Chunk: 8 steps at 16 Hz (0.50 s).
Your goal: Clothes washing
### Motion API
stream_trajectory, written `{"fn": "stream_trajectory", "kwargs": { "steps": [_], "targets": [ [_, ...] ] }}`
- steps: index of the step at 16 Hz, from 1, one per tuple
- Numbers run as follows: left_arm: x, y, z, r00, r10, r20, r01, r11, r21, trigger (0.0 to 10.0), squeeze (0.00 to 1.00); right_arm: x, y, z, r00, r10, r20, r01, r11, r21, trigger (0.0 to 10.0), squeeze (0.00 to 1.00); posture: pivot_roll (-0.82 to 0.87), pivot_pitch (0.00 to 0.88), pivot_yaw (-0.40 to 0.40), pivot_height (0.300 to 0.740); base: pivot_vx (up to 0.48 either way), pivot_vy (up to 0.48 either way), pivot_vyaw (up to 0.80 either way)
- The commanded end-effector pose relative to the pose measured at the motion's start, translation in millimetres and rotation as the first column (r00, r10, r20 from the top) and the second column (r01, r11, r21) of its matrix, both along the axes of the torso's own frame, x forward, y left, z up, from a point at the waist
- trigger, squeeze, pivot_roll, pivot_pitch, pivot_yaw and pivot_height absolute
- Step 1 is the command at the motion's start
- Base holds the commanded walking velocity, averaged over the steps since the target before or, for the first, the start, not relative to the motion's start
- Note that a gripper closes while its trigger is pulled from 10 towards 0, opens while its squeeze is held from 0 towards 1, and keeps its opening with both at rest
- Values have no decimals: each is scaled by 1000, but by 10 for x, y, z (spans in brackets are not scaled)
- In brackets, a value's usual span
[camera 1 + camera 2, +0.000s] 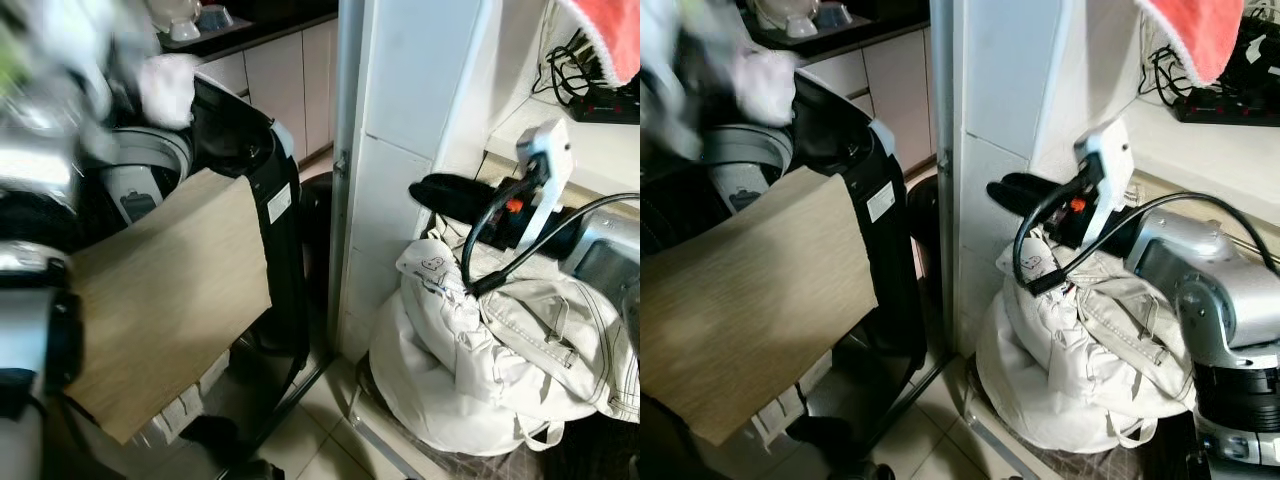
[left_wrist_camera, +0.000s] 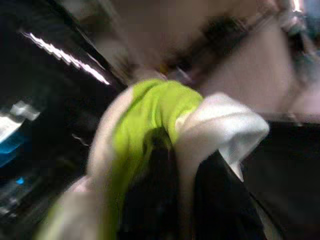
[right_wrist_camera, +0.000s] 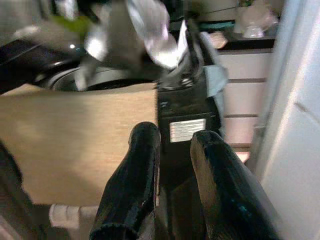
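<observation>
- Your left gripper (image 2: 160,165) is up high over the washing machine (image 1: 245,150), at the top left of the head views, and it looks blurry there.
- In the left wrist view, a bundle of clothes (image 2: 165,125) in bright green and white is wrapped around the black fingers. The fingers are closed on it. The cloth hides little of them.
- In the head views the same clothes show as a pale blur just above the round tub (image 1: 150,165) of the machine.
- The washing machine is black and its lid is up. A flat tan board (image 1: 165,300) leans on its front and hides part of the tub.
- Your right gripper (image 3: 172,165) is low and holds nothing. Its two black fingers (image 3: 137,170) are a little apart, with a thin gap between them. They point toward the tan board and the black front of the machine.
- In the head views your right gripper sits just above a big white bag of laundry (image 1: 480,350) on a brown seat, on your right side.
- The white bag is beside a white tiled wall (image 1: 400,150), which stands between the bag and the machine.
- A red cloth (image 1: 1195,35) hangs at the top right, above a counter (image 1: 610,150) with black cables (image 1: 580,70).
</observation>
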<state>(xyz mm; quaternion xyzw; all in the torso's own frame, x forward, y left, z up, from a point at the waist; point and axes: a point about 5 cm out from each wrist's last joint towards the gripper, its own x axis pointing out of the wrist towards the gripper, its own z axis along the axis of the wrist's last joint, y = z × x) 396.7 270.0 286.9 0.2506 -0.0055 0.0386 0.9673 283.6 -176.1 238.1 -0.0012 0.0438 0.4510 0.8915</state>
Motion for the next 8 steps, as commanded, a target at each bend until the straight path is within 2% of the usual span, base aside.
{"fn": "stream_trajectory", "kwargs": {
  "steps": [1, 3, 5, 6, 7, 8],
  "targets": [
    [15, 21, -219, 991, -22, -129, 17, 999, -40, 10000, 1000, -173, 227, 36, 987, 160, 13, -161, 987, 19, 10000, 0, -82, 0, 56, 740, 0, 0, 0],
    [6, 62, -333, 982, -7, -188, -4, 998, -55, 10000, 1000, -247, 293, 39, 976, 218, 14, -218, 975, 30, 10000, 0, -82, 0, 56, 740, 0, 0, 0],
    [0, 96, -353, 974, -3, -226, -11, 998, -64, 10000, 1000, -278, 296, 21, 974, 227, 7, -227, 974, 29, 10000, 0, -88, 0, 60, 740, 0, 0, 0],
    [-4, 114, -353, 969, -4, -245, -11, 998, -59, 10000, 1000, -245, 259, -13, 983, 185, -4, -185, 983, 13, 10000, 0, -87, 0, 60, 740, 0, 0, 0],
    [-14, 131, -388, 958, -14, -285, -6, 998, -67, 10000, 1000, -120, 168, -99, 998, 62, -33, -63, 997, -42, 10000, 0, -87, 0, 60, 740, 0, 0, 0],
    [-32, 138, -462, 939, -37, -343, 9, 997, -82, 10000, 1000, 4, 41, -241, 994, -81, -71, 69, 984, -162, 10000, 0, -86, 0, 62, 740, 0, 0, 0]
  ]
}}
